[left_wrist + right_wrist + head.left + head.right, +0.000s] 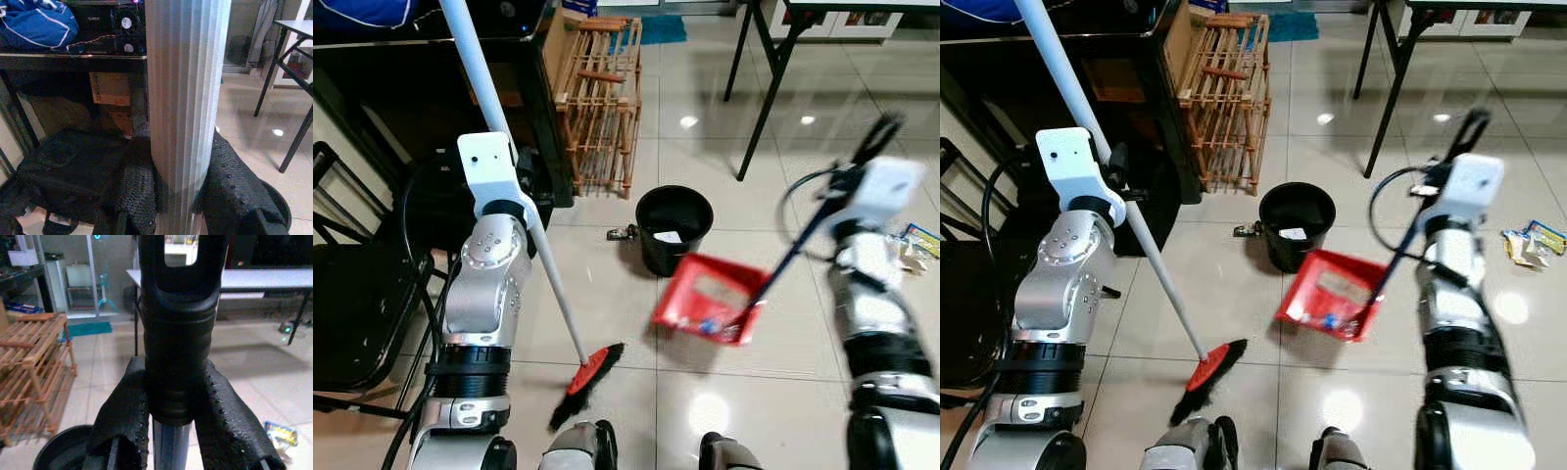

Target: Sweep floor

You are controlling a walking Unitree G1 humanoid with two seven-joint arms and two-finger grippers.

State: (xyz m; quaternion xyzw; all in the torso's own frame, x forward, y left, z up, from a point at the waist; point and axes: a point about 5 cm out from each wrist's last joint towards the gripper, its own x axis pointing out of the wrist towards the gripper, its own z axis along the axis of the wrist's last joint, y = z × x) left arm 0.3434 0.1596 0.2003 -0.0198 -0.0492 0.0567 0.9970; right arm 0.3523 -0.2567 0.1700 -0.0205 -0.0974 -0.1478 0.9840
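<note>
Left gripper [178, 196] clamps broom [524, 211]; right gripper [171, 416] clamps dustpan [1327, 294], tilted beside bin [1298, 225]. Best swing pan fully over bin before tipping further.

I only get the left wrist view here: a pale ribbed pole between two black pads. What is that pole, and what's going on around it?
Observer: It is the handle of a broom; its red head with black bristles rests on the tiled floor by the robot's feet.
Operator: And the other arm?
Observer: The right gripper clamps the black handle of a red dustpan, which is lifted and tilted, with scraps inside.
Operator: Where would the scraps go?
Observer: Probably the black bin just beyond the dustpan. Some wrappers lie on the floor at the robot's right.
</note>
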